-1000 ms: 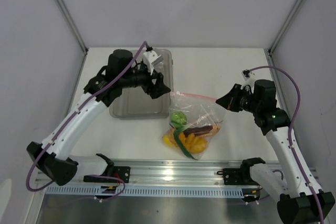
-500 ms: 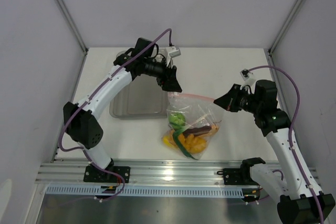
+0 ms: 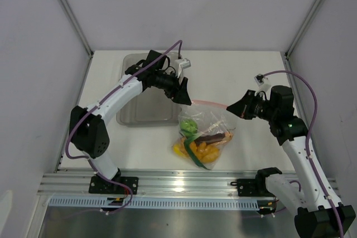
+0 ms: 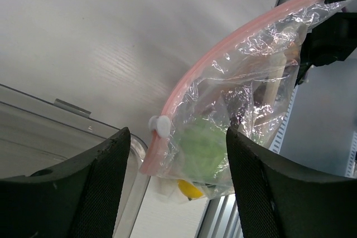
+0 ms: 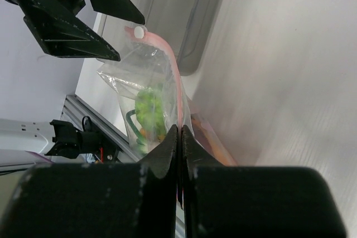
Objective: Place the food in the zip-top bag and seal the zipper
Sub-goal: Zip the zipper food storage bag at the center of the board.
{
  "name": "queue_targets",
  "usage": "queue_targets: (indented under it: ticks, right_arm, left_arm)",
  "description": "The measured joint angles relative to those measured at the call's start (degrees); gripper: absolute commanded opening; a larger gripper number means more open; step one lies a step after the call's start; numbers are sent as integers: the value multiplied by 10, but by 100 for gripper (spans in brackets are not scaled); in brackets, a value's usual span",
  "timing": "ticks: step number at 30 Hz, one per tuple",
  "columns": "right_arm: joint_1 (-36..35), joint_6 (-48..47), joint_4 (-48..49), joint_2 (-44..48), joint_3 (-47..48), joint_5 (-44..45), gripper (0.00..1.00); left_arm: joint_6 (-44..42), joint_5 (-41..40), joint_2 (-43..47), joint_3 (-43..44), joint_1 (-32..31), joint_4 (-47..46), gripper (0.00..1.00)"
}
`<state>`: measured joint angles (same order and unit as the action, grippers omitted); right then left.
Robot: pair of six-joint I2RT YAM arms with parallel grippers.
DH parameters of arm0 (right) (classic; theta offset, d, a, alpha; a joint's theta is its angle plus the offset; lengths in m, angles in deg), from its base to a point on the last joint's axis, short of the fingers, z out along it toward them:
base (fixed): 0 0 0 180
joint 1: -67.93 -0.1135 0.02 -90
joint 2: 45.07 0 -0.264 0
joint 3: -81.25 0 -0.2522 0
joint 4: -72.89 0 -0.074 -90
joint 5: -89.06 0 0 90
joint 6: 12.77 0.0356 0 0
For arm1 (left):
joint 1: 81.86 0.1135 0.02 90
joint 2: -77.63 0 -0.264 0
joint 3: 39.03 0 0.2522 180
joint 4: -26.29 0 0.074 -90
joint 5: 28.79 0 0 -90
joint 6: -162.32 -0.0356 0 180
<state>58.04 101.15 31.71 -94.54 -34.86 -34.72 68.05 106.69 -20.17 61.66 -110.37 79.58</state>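
Note:
The zip-top bag [image 3: 205, 129] hangs over the table with the food inside: a green lime [image 3: 189, 124], a dark-red slice [image 3: 215, 136], an orange cluster [image 3: 205, 150], a yellow lemon [image 3: 179, 149] and a green stalk [image 3: 196, 158]. My right gripper [image 3: 229, 106] is shut on the right end of the pink zipper [image 3: 209, 103] and holds it up; the right wrist view [image 5: 179, 137] shows the pinch. My left gripper [image 3: 183, 90] is open at the zipper's left end. In the left wrist view the gripper [image 4: 177, 137] straddles the bag corner, with the white slider [image 4: 159, 125] between the fingers [image 4: 83, 193].
A rigid clear grey bin [image 3: 146, 112] stands left of the bag, under the left arm. The aluminium rail [image 3: 184, 182] runs along the near table edge. White walls and frame posts enclose the back and sides.
My left arm has swung from over the bin to the bag's left end, and its open gripper now straddles the zipper's corner. The right gripper has kept its hold.

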Motion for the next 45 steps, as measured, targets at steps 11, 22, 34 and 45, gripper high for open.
queue_targets:
  ticks: [11,22,34,45]
  right_arm:
    - [0,0,4,1,0,-2,0]
    - [0,0,5,1,0,-2,0]
    - [0,0,7,1,0,-3,0]
    - [0,0,7,1,-1,5,0]
  left_arm:
    - [27,-21,0,-2,0,-30,72]
    - [30,-31,-30,14,0,-37,68]
    - [33,-1,-43,10,1,-35,36]
    - [43,17,-42,-12,8,-41,12]
